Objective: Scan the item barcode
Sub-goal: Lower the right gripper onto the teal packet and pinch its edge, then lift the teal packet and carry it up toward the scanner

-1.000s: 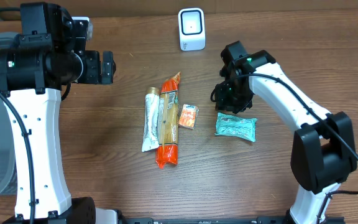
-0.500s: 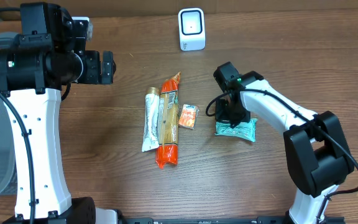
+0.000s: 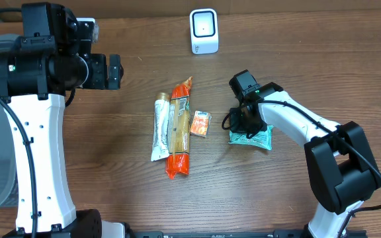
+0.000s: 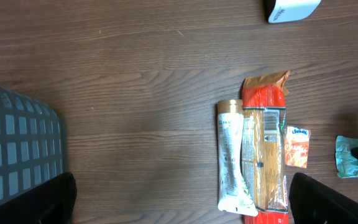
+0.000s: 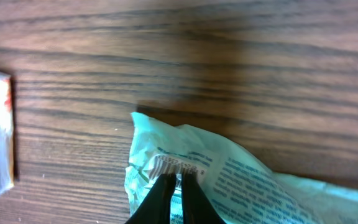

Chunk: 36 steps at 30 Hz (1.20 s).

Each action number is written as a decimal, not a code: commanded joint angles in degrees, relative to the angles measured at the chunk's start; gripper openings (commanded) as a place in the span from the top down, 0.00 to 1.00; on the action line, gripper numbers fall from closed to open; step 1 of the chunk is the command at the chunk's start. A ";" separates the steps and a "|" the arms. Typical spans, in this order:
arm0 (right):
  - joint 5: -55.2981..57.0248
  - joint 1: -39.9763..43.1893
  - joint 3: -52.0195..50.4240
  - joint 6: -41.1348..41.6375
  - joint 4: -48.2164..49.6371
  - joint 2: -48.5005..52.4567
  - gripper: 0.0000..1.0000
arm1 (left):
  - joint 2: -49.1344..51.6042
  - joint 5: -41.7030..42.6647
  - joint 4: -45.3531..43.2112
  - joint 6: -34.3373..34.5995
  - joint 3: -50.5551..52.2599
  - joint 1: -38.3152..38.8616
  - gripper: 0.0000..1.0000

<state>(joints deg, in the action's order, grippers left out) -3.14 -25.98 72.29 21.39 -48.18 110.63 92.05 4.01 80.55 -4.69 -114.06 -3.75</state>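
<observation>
Grasp step. Overhead: R gripper [image 3: 245,124] down on pouch [image 3: 260,137], right of centre on table [image 3: 111,165]; scanner [image 3: 204,30] by far edge; L gripper [image 3: 114,71] wide open, empty, toward left edge. L wrist: pouch lies flat. R wrist: jaws shut over pouch's printed face, not gripping it. Next, prob: grip pouch, lift, show barcode to scanner.

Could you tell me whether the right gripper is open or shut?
Shut: the right gripper is empty, over the printed face of the teal packet.

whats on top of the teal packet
The right pincer sits on the teal packet, its tips shut over the printed face, not gripping it. In the overhead view the arm hides that part of the packet.
</observation>
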 commanded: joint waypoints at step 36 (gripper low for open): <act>-11.74 8.55 38.69 -11.15 -31.19 -10.38 0.41 | -0.13 -0.15 -0.22 -0.68 -0.85 -0.09 0.00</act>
<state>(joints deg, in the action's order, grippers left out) -14.20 -20.62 108.71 10.07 -77.71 106.76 92.05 4.01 80.55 -4.69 -114.06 -3.75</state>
